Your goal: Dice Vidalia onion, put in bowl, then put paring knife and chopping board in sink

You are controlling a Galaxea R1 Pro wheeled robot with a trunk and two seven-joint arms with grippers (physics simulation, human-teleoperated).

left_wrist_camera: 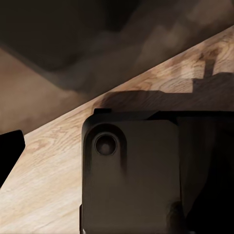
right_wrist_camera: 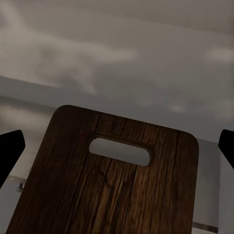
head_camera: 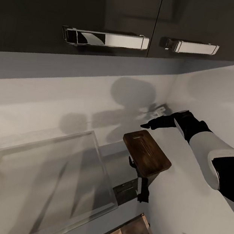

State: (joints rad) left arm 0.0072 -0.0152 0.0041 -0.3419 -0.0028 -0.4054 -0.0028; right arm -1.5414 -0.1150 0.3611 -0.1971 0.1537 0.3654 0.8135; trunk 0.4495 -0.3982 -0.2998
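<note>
right gripper (right_wrist_camera: 117,146): i see my fingertips spread wide either side of the chopping board (head_camera: 147,153)
board: up above the countertop (head_camera: 180,196)
left gripper: i can't tell

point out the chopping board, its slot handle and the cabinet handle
chopping board (head_camera: 149,156), head view, middle of its wooden face
slot handle (right_wrist_camera: 120,150), right wrist view, centre of the slot
cabinet handle (head_camera: 107,38), head view, chrome bar's middle

dim, soft render | blurred shadows on wall (head_camera: 96,102) | glare — cabinet handles (head_camera: 107,39)
</note>
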